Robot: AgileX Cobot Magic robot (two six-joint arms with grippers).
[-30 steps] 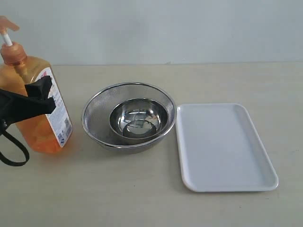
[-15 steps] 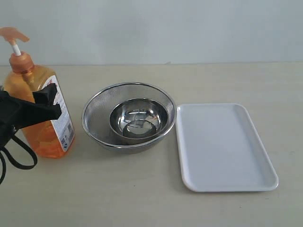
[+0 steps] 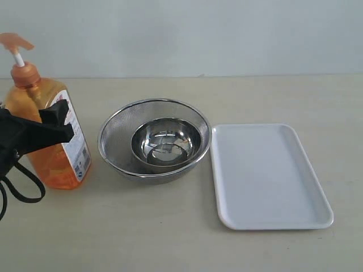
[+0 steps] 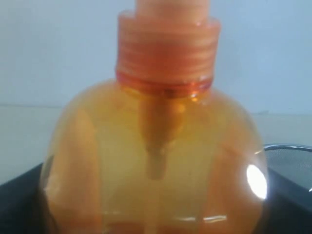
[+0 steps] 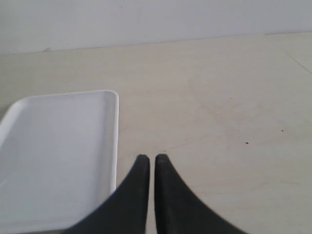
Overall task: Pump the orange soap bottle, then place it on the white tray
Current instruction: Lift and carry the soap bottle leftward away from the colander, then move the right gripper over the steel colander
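The orange soap bottle (image 3: 54, 161) stands upright at the table's far left, pump head up, label facing the bowls. My left gripper (image 3: 52, 123) is shut on its body below the shoulder; one black finger (image 3: 57, 122) crosses the front and the other is hidden behind. In the left wrist view the orange soap bottle (image 4: 156, 161) fills the picture, orange collar on top. The white tray (image 3: 269, 175) lies on the right with nothing in it. My right gripper (image 5: 148, 158) is shut, holding nothing, over bare table beside the white tray (image 5: 53, 146); the exterior view does not show it.
A round steel mesh bowl (image 3: 113, 136) with a smaller steel bowl (image 3: 166, 141) inside sits between bottle and tray, close to both. Its rim (image 4: 292, 151) shows beside the bottle in the left wrist view. A black cable (image 3: 25, 190) loops below the left arm.
The bottle was tilted and nearer the left edge a second ago; it has come upright and shifted slightly right in my left gripper. Over the last half second almost nothing moved.
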